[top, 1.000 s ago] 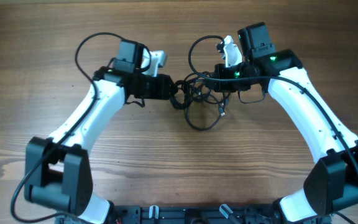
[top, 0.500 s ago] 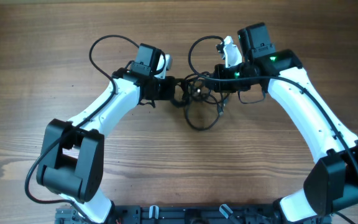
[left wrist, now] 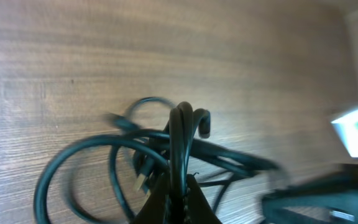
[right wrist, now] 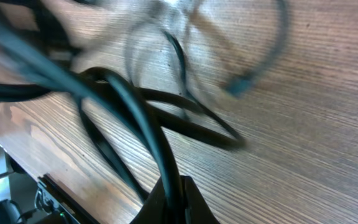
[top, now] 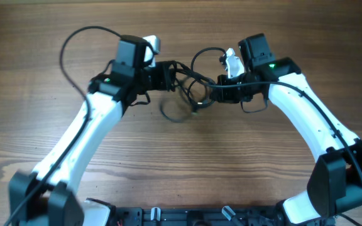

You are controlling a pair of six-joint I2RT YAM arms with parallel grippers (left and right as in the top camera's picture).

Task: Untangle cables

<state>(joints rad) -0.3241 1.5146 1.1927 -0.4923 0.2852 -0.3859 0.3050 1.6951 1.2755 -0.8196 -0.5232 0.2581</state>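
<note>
The cables (top: pixel 190 91) are held as a tangled bunch over the wooden table (top: pixel 168 163), nearer its far edge than its near edge and about midway between its left and right edges. The bunch spans the gap between the two arms. The left end effector (top: pixel 173 74) is closed on a strand at the left side of the bunch. In the left wrist view the strand is pinched between the fingers and bent into a hook just above them. The right end effector (top: pixel 213 94) is closed on a strand at the right side, seen clamped between its fingers in the right wrist view. A blurred loop (top: pixel 175 112) is seen on the near-edge side of the bunch; whether it touches the table cannot be told. A small plug (right wrist: pixel 238 87) is seen, blurred, at one cable end.
</note>
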